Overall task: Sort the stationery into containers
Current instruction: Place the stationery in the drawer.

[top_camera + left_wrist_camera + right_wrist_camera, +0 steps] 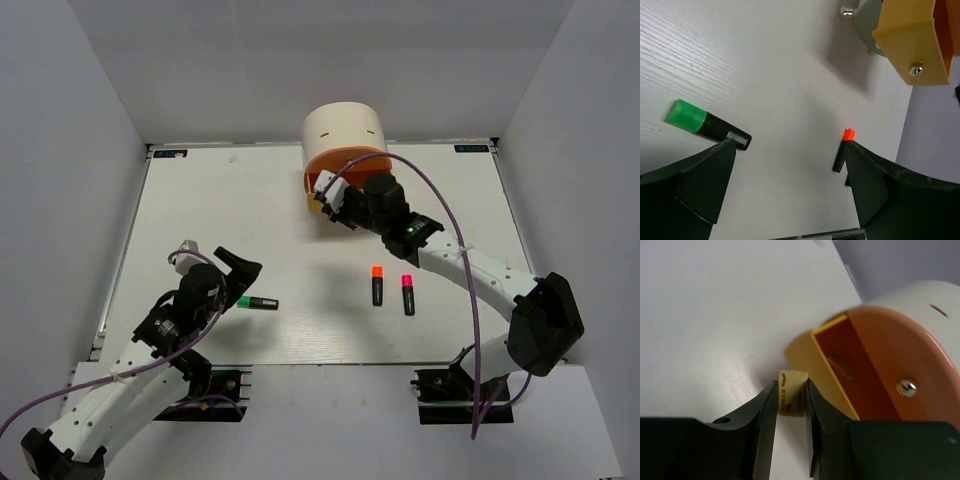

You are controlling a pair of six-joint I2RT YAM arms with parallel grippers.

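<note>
Right hand [790, 386] pinching small tan printed block [791, 399] beside open peach-orange drawer [890, 345], left hand [790, 145] spread idle; next: move over the cavity and release.

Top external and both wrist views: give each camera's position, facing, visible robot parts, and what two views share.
Top external: above, behind the bases, facing down at the table; both arms.
Left wrist: on left arm, facing the green-capped highlighter; open left gripper shows.
Right wrist: on right arm, facing the orange drawer; right gripper pinches a tan block.
Shared: top and left wrist show that highlighter.
</note>
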